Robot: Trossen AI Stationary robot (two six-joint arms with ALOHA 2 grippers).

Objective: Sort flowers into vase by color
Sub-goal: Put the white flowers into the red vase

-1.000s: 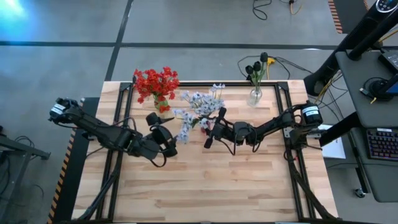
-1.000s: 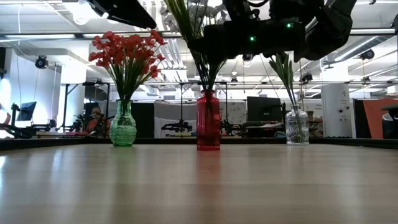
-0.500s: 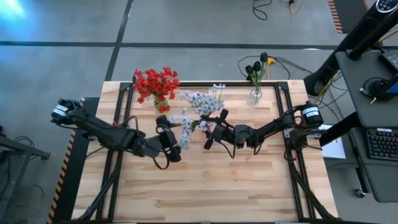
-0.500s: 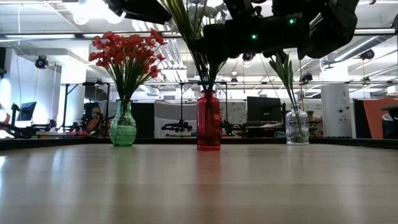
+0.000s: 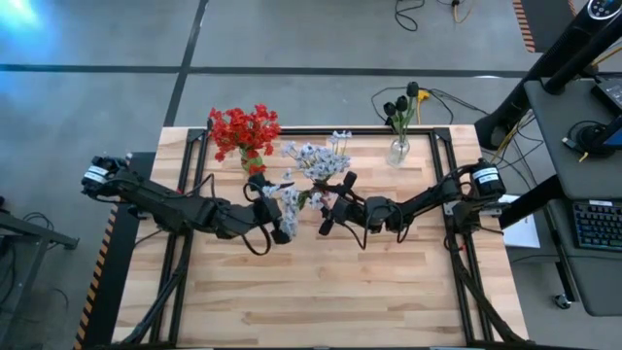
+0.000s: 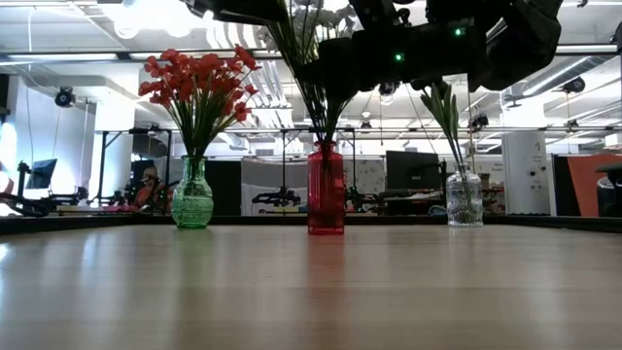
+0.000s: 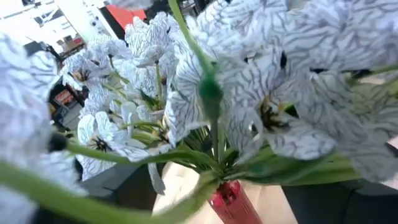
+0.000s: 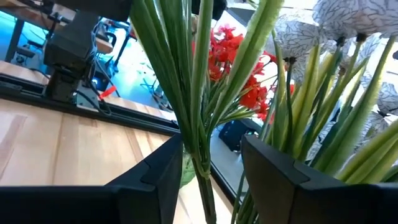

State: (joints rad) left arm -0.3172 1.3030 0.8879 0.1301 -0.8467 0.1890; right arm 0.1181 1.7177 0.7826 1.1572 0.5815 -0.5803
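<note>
Fingers of the right gripper (image 8: 208, 177) stand apart, with green stalks of the white flowers (image 5: 313, 163) between them; the stalks are not pinched, they pass through the gap. This gripper (image 5: 330, 207) hangs above the table (image 5: 321, 292) just beside the red vase (image 6: 326, 190), at the side toward the clear vase (image 6: 465, 199). The left gripper (image 5: 279, 209) is at the other side of the red vase, very near the pale blooms; its own fingers show dark at the lower left and lower right in its wrist view, and they stand apart. That view is filled with the white, dark-veined petals (image 7: 267, 93) and the neck of the red vase (image 7: 230, 202) below them. The white flowers stand in the red vase, in the middle of the row. To one side of it the red flowers (image 5: 243, 131) stand in the green vase (image 6: 192, 194). To the other side the dark buds (image 5: 400, 105) stand in the clear vase. All three vases are near the far edge of the table.
</note>
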